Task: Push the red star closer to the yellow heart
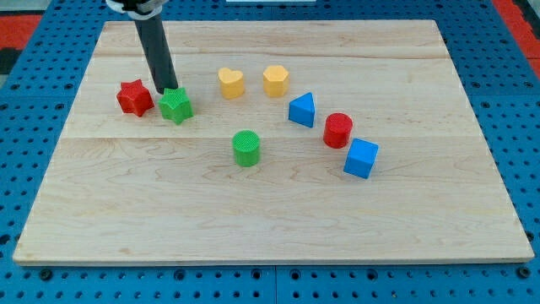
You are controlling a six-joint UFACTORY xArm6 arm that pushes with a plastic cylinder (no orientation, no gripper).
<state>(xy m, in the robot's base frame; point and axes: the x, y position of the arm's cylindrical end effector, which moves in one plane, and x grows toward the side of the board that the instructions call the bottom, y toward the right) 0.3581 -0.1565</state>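
The red star [134,97] lies at the view's left on the wooden board. The yellow heart [231,82] lies to its right, near the board's upper middle. A green star [176,105] sits between them, close to the red star's right side. My tip [164,90] is down on the board in the gap between the red star and the green star, touching or almost touching the green star's upper left edge. The rod rises from there to the view's top.
A yellow hexagon block [275,80] lies right of the heart. A blue triangular block [302,110], a red cylinder [337,130] and a blue cube [361,158] run diagonally at the right. A green cylinder [246,149] stands in the middle. The board [101,219] rests on blue pegboard.
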